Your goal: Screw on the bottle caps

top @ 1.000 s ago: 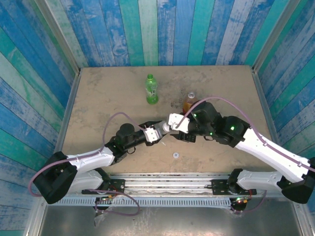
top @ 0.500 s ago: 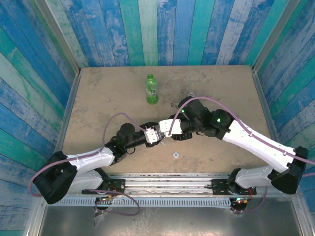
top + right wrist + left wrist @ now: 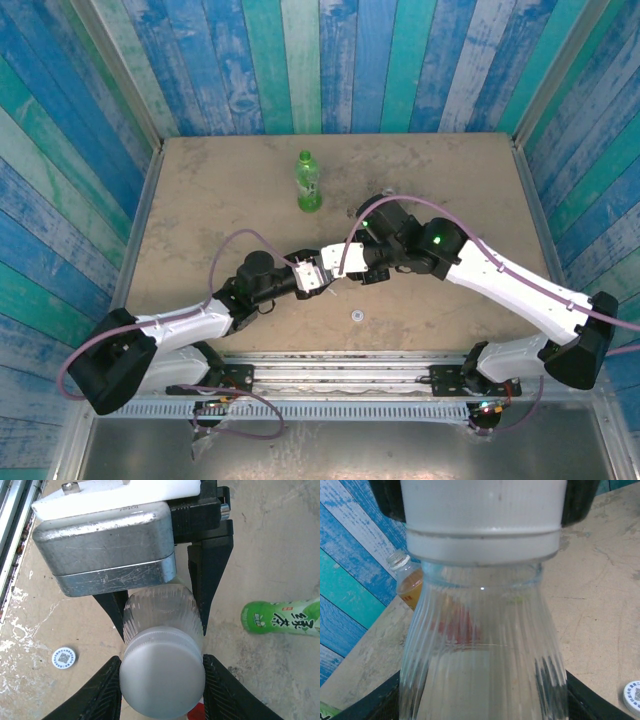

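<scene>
White cap (image 3: 162, 680) tops clear bottle (image 3: 485, 655), pinched by right gripper (image 3: 162, 682); left gripper (image 3: 318, 272) clamps its body; amber bottle (image 3: 410, 585), upper left, half hidden.

Ribbed clear plastic bottle (image 3: 480, 655), matt white cap (image 3: 162, 677)

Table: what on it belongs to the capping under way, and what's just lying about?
In use: clear bottle, held by left gripper; white cap on its neck, between right gripper fingers.
Lying about: green bottle; open amber bottle; loose white cap.
</scene>
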You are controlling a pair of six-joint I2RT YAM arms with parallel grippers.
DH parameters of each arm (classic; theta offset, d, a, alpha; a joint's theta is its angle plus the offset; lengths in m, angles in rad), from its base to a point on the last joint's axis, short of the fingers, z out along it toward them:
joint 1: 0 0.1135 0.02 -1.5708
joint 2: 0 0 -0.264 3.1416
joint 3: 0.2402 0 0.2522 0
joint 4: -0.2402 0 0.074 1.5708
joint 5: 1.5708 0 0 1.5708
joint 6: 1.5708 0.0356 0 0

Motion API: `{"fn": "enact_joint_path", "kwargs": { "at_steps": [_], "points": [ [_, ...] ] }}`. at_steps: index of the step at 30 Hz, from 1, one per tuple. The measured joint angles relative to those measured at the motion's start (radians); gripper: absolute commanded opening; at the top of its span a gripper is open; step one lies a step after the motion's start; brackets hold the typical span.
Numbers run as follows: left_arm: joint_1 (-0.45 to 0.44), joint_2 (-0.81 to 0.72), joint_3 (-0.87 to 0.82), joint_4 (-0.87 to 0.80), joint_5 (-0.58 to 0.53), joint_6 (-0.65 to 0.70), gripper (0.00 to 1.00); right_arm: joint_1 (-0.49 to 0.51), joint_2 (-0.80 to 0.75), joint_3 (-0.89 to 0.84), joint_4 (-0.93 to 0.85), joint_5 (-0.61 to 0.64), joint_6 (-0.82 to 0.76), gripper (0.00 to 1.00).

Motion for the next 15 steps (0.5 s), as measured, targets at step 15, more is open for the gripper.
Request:
{"fn": "enact_joint_path", "kwargs": {
  "at_steps": [15],
  "points": [
    [0.000,0.000,0.000,-0.019,0.013,-0.018,0.33,0.008,0.003,-0.001,-0.001,0.031,0.273,0.10]
  ]
}}
